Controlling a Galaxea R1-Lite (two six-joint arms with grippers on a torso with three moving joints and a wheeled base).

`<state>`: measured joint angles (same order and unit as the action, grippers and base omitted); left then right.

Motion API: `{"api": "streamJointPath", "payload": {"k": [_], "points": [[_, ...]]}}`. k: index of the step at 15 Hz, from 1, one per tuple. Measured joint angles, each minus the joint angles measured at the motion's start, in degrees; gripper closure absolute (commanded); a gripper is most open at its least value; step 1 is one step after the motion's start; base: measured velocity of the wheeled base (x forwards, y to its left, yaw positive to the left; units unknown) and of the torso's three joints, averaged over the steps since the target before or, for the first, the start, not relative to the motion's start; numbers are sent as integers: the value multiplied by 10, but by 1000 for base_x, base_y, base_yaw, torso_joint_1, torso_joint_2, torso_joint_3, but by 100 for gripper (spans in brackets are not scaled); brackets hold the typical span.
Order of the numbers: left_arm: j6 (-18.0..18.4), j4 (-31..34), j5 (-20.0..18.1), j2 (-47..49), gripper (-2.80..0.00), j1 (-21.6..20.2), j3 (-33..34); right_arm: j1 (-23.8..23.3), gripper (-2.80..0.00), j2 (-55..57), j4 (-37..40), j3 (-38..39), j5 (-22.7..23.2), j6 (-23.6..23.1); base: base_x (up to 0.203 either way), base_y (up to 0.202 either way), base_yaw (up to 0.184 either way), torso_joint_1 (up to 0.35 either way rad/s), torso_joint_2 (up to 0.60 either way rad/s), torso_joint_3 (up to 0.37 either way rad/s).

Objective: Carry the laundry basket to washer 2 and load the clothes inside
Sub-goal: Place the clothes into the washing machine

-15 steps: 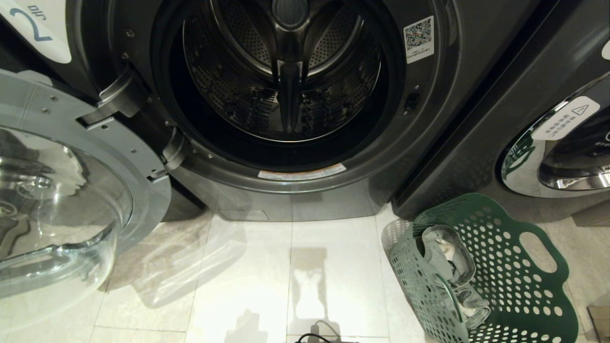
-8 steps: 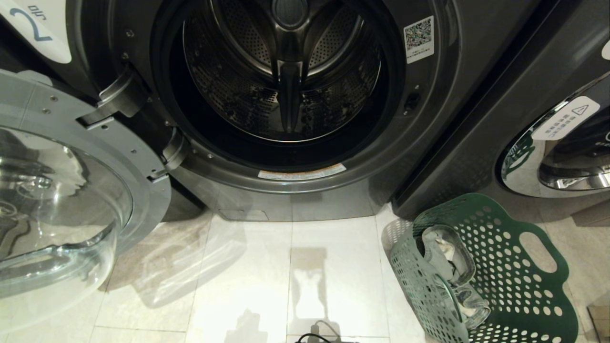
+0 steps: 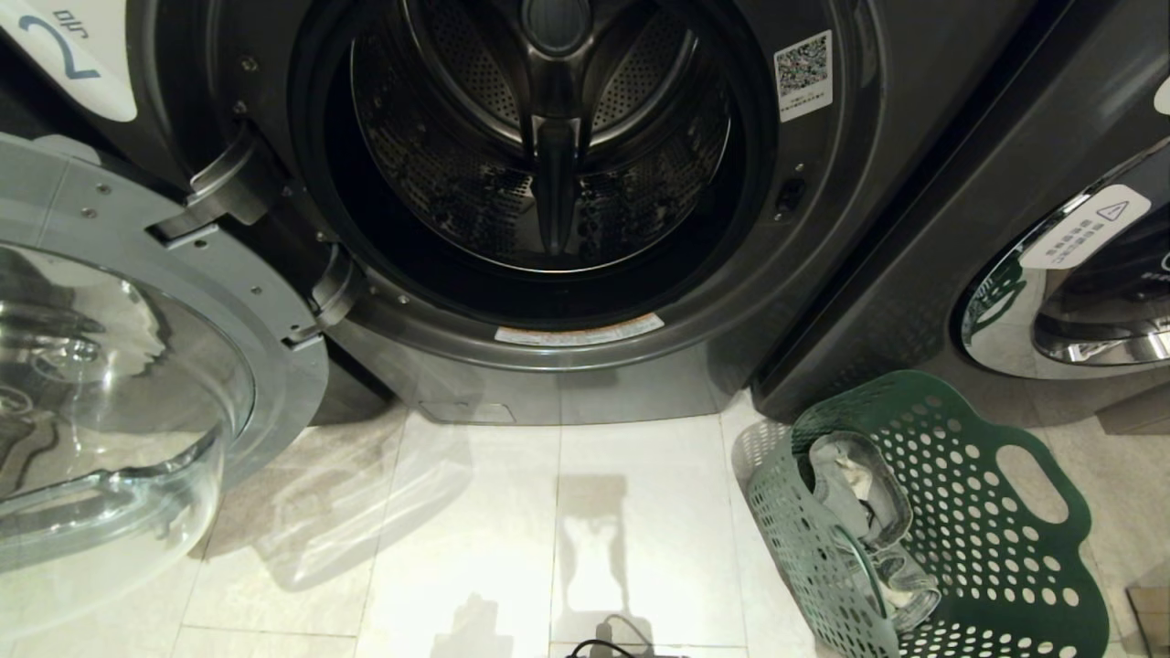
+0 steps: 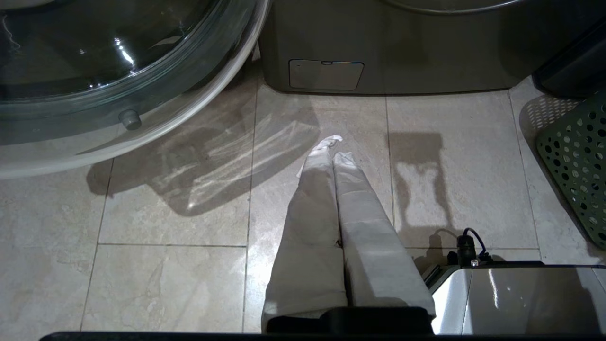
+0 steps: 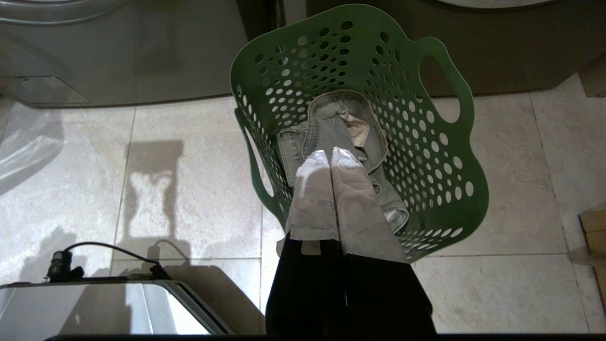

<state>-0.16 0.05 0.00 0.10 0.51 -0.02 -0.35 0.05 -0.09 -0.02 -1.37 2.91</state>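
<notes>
Floor: pale stone-look tiles (image 3: 475, 539) with dark grout lines run right up to the base of washer 2 (image 3: 567, 384), glossy enough to carry shadows and glare.
Room: a second dark machine (image 3: 1060, 274) stands just beside washer 2 on the right, its door closed.
Washer 2: the door (image 3: 119, 402) hangs swung wide at the left, glass bowl facing out; the steel drum (image 3: 539, 155) looks bare, though its lower part lies in shadow.
Laundry basket: the green perforated basket (image 3: 951, 512) sits on the tiles at the foot of the gap between the two machines, grey denim clothes (image 3: 859, 503) inside.
Head view only: the drum and the numeral sticker (image 3: 64, 46).
Wrist views only: the left gripper (image 4: 334, 149), fingertips pressed together, above bare tile before the washer's service flap (image 4: 325, 74); the right gripper (image 5: 330, 154), likewise pressed together and holding nothing, above the denim (image 5: 331, 118).
Open room: bare tile lies between door edge and basket rim; the robot's base (image 4: 516, 298) borders it.
</notes>
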Motion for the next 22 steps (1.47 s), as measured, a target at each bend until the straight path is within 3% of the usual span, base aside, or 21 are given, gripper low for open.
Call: {"api": "streamJointPath", "payload": {"k": [11, 19, 22], "points": [[0, 0, 0, 0, 0, 0, 0, 0, 0, 0, 0, 0, 0, 0, 0, 0, 0, 0, 0, 0], [-1, 0, 0, 0, 0, 0, 0, 0, 0, 0, 0, 0, 0, 0, -1, -5, 143, 0, 2, 0], [0, 0, 0, 0, 0, -1, 0, 0, 0, 0, 0, 0, 2, -4, -1, -1, 26, 1, 1, 1]]}}
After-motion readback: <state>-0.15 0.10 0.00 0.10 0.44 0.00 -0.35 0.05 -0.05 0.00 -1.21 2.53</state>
